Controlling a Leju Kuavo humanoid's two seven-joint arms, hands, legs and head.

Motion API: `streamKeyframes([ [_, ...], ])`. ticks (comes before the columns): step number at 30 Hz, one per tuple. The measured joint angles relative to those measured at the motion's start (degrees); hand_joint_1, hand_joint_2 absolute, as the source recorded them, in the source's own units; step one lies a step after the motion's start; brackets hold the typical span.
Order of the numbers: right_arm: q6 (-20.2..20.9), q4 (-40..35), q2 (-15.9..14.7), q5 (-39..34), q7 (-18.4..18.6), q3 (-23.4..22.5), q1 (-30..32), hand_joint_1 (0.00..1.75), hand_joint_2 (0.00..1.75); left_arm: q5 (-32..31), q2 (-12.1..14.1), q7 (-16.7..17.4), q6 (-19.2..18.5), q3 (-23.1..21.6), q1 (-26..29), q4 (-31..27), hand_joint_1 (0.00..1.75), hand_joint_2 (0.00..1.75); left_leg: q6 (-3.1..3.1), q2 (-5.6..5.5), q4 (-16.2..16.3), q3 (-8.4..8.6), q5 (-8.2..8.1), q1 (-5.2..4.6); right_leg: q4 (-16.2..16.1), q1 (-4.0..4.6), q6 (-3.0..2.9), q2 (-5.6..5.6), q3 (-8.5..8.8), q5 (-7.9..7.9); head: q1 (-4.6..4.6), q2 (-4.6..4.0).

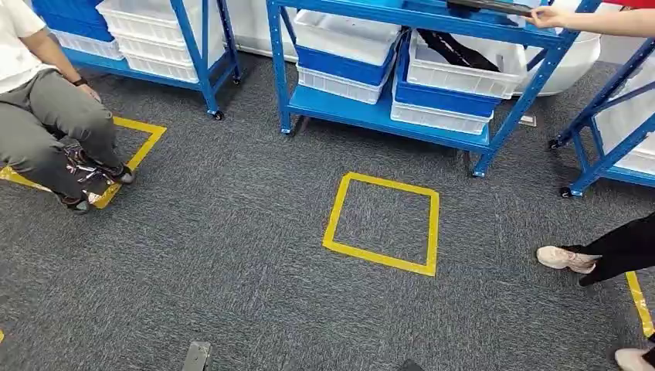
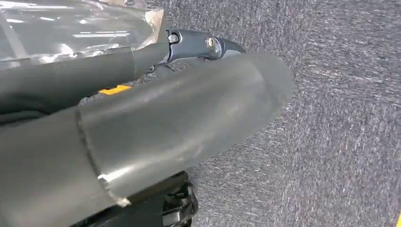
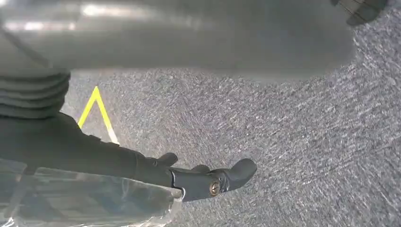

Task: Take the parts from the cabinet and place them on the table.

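Observation:
The blue cabinet (image 1: pixel 371 114) stands ahead across the grey carpet, its shelves stacked with white and blue bins. A dark strap-like part (image 1: pixel 454 49) lies in the white bin (image 1: pixel 456 77) on the right of its lower shelf. A flat dark part (image 1: pixel 488 6) lies on the upper shelf, with a person's hand (image 1: pixel 550 16) at its end. My left hand (image 2: pixel 189 109) hangs over the carpet, fingers straight, holding nothing. My right hand (image 3: pixel 208 182) also hangs over the carpet with its fingers stretched out and nothing in them.
A yellow tape square (image 1: pixel 384 224) marks the carpet in front of the cabinet. A person sits at the left (image 1: pixel 46 116) over another yellow square. A standing person's shoe (image 1: pixel 566 258) is at the right. More blue racks stand at the far left (image 1: pixel 197 54) and right (image 1: pixel 610 131).

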Motion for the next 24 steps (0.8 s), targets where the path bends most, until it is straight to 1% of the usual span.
streamKeyframes([
  [1, 0.02, 0.00, -0.02, 0.00, 0.00, 0.00, -0.14, 0.00, 0.00, 0.00, -0.07, 0.00, 0.00, 0.00, 0.07, 0.00, 0.00, 0.00, -0.45, 0.18, 0.28, 0.21, -0.33, -0.43, -0.36, 0.45, -0.47, -0.34, -0.16, 0.81, -0.13, -0.02],
  [2, 0.07, 0.00, 0.00, 0.00, 0.00, 0.00, -0.22, 0.00, 0.00, 0.00, -0.07, 0.02, 0.02, 0.00, 0.07, 0.00, 0.00, 0.00, -0.72, 0.47, 0.24, 0.25, -0.41, -0.32, -0.26, 0.53, -1.08, 0.35, -0.15, 0.91, -0.09, 0.00],
  [4, 0.22, 0.00, -0.02, 0.13, 0.02, 0.00, -0.21, 0.00, 0.00, 0.02, -0.13, 0.04, 0.04, 0.00, 0.07, 0.00, 0.00, 0.00, -1.27, 1.18, 0.06, 0.49, -0.39, -0.07, -0.32, 0.75, -1.73, 1.10, -0.29, 1.08, -0.09, 0.00],
  [5, 0.28, 0.00, 0.02, 0.29, 0.02, 0.00, -0.23, 0.00, 0.00, 0.02, -0.11, 0.04, 0.11, 0.00, 0.04, 0.00, 0.00, 0.00, -1.57, 1.50, 0.32, 0.27, -0.65, -0.10, -0.68, -0.36, -2.31, 1.57, 0.67, 1.50, -0.07, 0.00],
  [6, 0.31, 0.00, 0.22, 0.37, 0.02, 0.00, -0.24, 0.00, 0.00, 0.04, -0.06, 0.02, 0.20, 0.00, 0.08, 0.00, 0.00, 0.00, -2.14, 0.38, 1.34, 0.04, -1.53, 0.16, -0.76, -0.27, -2.42, 1.96, 0.56, 1.57, -0.13, 0.00],
  [7, 0.31, 0.00, 0.15, 0.44, 0.09, 0.00, -0.26, 0.00, 0.00, 0.04, -0.09, 0.00, 0.22, 0.00, 0.10, -0.02, 0.00, 0.00, -2.70, -0.73, 3.92, -0.96, -3.41, 0.45, -0.70, -0.46, -2.89, 2.19, 0.58, 1.79, -0.46, 0.00],
  [8, 0.33, 0.00, 0.17, 0.48, 0.09, 0.00, -0.30, 0.00, 0.00, 0.11, -0.09, 0.00, 0.28, 0.02, 0.18, 0.00, 0.00, 0.00, -3.23, -1.30, 8.48, -3.02, -5.88, 0.83, -0.69, -0.45, -2.97, 2.61, 0.57, 1.75, -0.35, 0.00],
  [9, 0.37, 0.00, 0.17, 0.48, 0.11, 0.00, -0.28, 0.00, 0.00, 0.18, -0.09, 0.00, 0.37, 0.02, 0.26, 0.00, 0.00, 0.00, -3.67, -1.46, 13.07, -5.23, -7.79, 1.12, -0.66, -0.43, -2.97, 3.10, 0.56, 1.74, -0.42, 0.00],
  [10, 0.39, 0.00, 0.17, 0.48, 0.18, 0.00, -0.24, 0.00, 0.00, 0.26, -0.09, 0.02, 0.44, 0.02, 0.30, 0.00, 0.00, 0.00, -4.00, -1.47, 16.43, -7.06, -8.59, 1.33, -0.64, -0.43, -2.98, 3.56, 0.56, 1.73, -0.39, 0.00],
  [11, 0.42, 0.00, 0.17, 0.48, 0.17, 0.00, -0.23, 0.00, 0.00, 0.26, -0.09, 0.02, 0.46, 0.02, 0.32, 0.00, 0.00, 0.00, -4.16, -1.47, 17.12, -7.73, -7.98, 1.52, -0.63, -0.44, -3.01, 4.02, 0.60, 1.69, -0.37, 0.00],
  [12, 0.42, 0.00, 0.17, 0.48, 0.17, 0.00, -0.24, 0.00, 0.00, 0.26, -0.09, 0.02, 0.50, 0.02, 0.31, 0.00, 0.00, 0.00, -4.23, -1.49, 15.41, -7.27, -6.21, 1.71, -0.63, -0.46, -3.00, 4.59, 0.67, 1.67, -0.44, 0.00],
  [13, 0.41, 0.00, 0.22, 0.48, 0.17, 0.00, -0.26, 0.00, 0.00, 0.26, -0.04, 0.02, 0.52, 0.02, 0.29, 0.00, 0.00, 0.00, -4.22, -1.67, 11.69, -5.73, -3.64, 1.87, -0.63, -0.49, -2.99, 5.15, 0.80, 1.64, -0.42, 0.00],
  [14, 0.41, 0.00, 0.31, 0.50, 0.17, 0.00, -0.29, 0.00, 0.00, 0.26, -0.02, 0.00, 0.52, 0.02, 0.29, 0.00, 0.00, 0.00, -3.97, -2.23, 5.66, -3.02, -0.37, 1.92, -0.63, -0.50, -2.86, 5.85, 1.04, 1.47, -0.42, 0.00],
  [15, 0.42, 0.00, 0.37, 0.50, 0.17, 0.00, -0.30, 0.00, 0.00, 0.26, 0.00, 0.00, 0.52, 0.02, 0.30, 0.00, 0.00, 0.00, -3.59, -4.02, 1.17, -1.08, 1.39, 2.03, -0.67, -0.55, -2.84, 6.32, 1.07, 1.45, -0.44, 0.00],
  [16, 0.42, 0.00, 0.50, 0.53, 0.17, 0.00, -0.40, 0.00, 0.00, 0.33, 0.09, 0.02, 0.52, 0.02, 0.28, 0.00, 0.00, 0.00, -3.18, -5.33, 0.27, -0.42, 0.58, 2.10, -0.51, -0.02, -2.43, 6.60, 0.70, 1.25, -0.22, 0.00],
  [17, 0.42, 0.00, 0.44, 0.61, 0.17, 0.00, -0.49, 0.00, 0.00, 0.35, 0.09, 0.02, 0.52, 0.02, 0.26, 0.00, 0.00, 0.00, -3.14, -4.86, -0.11, -0.41, 0.45, 1.90, -0.51, -0.27, -2.28, 7.00, 0.40, 1.32, -0.29, 0.00],
  [18, 0.44, 0.00, 0.50, 0.74, 0.17, 0.00, -0.46, 0.00, 0.00, 0.41, 0.07, 0.11, 0.52, 0.02, 0.30, 0.00, 0.00, 0.00, -2.94, -4.64, -0.08, -0.50, 0.40, 1.62, -0.67, -0.58, -1.92, 7.29, 0.23, 1.45, -0.44, 0.00],
  [19, 0.44, 0.00, 0.50, 0.79, 0.17, 0.00, -0.32, 0.00, 0.00, 0.48, 0.07, 0.15, 0.52, 0.04, 0.28, 0.00, 0.00, 0.00, -2.54, -4.25, -0.09, -0.42, 0.34, 1.42, -1.01, -0.69, -1.42, 7.68, 0.19, 1.58, -0.43, 0.00],
  [20, 0.46, 0.00, 0.50, 0.85, 0.17, 0.00, -0.30, 0.00, 0.00, 0.50, 0.07, 0.15, 0.55, 0.04, 0.23, 0.00, 0.00, 0.00, -2.10, -3.85, -0.92, 0.03, 0.62, 1.47, -1.30, -0.46, -0.96, 7.94, -0.29, 1.54, -0.44, 0.00],
  [21, 0.46, 0.00, 0.44, 0.85, 0.17, 0.00, -0.28, 0.00, 0.00, 0.52, 0.00, 0.15, 0.52, 0.07, 0.21, -0.02, 0.00, 0.00, -1.61, -3.13, -1.91, 0.62, 1.12, 1.92, -0.31, -0.36, -0.95, 6.54, 0.06, 1.14, -0.26, 0.00],
  [22, 0.46, 0.00, 0.52, 0.85, 0.17, 0.00, -0.42, 0.00, 0.00, 0.57, 0.00, 0.13, 0.55, 0.09, 0.21, -0.02, 0.00, 0.00, -1.10, -2.82, -2.49, 1.01, 1.14, 1.80, 1.94, -0.26, -1.11, 4.56, -1.27, -0.12, -0.28, 0.00],
  [23, 0.46, 0.00, 0.50, 0.85, 0.17, 0.00, -0.63, 0.00, 0.00, 0.59, 0.00, 0.15, 0.55, 0.09, 0.23, -0.02, 0.00, 0.00, -0.93, -2.13, -2.49, 1.06, 1.15, 1.74, 6.33, -0.32, -1.50, 3.78, -3.72, -2.18, -0.04, 0.00],
  [24, 0.57, 0.00, 0.48, 0.85, 0.17, 0.00, -0.64, 0.00, 0.00, 0.59, 0.00, 0.15, 0.55, 0.09, 0.29, -0.02, 0.00, 0.00, -0.87, -1.65, -2.48, 1.07, 1.11, 1.66, 10.68, -0.35, -1.64, 3.51, -6.11, -3.82, -0.04, 0.00],
])
